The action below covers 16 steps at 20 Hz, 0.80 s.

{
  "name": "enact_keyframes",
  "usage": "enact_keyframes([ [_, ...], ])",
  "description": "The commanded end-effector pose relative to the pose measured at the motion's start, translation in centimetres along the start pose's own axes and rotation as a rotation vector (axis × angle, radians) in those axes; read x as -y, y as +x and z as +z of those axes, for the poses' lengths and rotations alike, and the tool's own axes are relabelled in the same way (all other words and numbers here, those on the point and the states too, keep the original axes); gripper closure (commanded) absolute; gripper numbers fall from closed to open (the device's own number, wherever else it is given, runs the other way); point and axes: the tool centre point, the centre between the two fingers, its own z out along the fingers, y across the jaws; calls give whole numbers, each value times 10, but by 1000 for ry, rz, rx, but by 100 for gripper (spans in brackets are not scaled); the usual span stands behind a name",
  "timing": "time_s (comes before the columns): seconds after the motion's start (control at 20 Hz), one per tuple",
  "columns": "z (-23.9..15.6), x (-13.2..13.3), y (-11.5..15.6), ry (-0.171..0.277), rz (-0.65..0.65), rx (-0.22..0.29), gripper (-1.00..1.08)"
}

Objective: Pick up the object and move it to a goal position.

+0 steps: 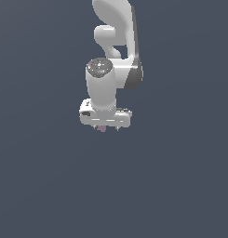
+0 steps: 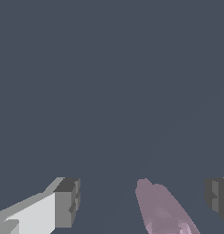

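Note:
The object (image 2: 162,211) is a pale pink-mauve elongated lump lying between my two fingertips in the wrist view. It sits closer to one dark pad (image 2: 217,199) than to the other pad (image 2: 67,202), with a visible gap on both sides. My gripper (image 2: 141,200) is open around it. In the exterior view the white gripper (image 1: 106,127) points down, and only a small pink bit of the object (image 1: 102,128) peeks out under the hand. Whether the object touches the floor is hard to tell.
A plain dark grey-blue floor (image 1: 180,186) fills both views. The white arm (image 1: 116,42) rises behind the gripper toward the exterior view's top. No goal marker is in view.

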Motion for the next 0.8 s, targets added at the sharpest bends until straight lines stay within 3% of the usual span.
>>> enact_keyframes([
  [0.0,0,0,0,1,3,-1,-92],
  [0.75,2,-8,-10,0,-151,0,-92],
])
